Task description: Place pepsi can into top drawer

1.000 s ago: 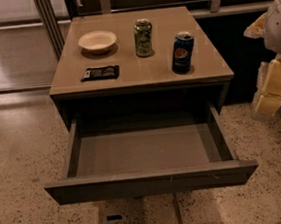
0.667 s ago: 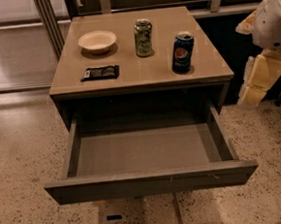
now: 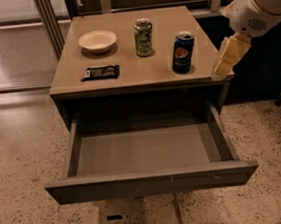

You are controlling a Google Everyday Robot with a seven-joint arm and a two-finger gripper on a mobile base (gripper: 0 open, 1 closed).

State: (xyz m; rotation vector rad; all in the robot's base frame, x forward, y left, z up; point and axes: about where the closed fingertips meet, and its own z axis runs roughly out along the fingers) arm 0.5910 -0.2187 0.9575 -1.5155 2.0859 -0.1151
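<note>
The pepsi can (image 3: 182, 52), dark blue with a round logo and silver top, stands upright on the right side of the tan cabinet top (image 3: 127, 61). The top drawer (image 3: 151, 182) is pulled wide open below it and its inside is empty. My gripper (image 3: 227, 57) hangs from the white arm at the upper right, over the cabinet's right edge, just right of the pepsi can and apart from it. It holds nothing.
A green patterned can (image 3: 144, 37) stands left of the pepsi can. A cream bowl (image 3: 97, 40) sits at the back left and a dark snack packet (image 3: 100, 72) lies at the front left. Speckled floor surrounds the cabinet; a metal railing runs behind.
My gripper and arm have moved left and upward in the view, from beside the cabinet to its right edge, closer to the pepsi can. Nothing else has moved.
</note>
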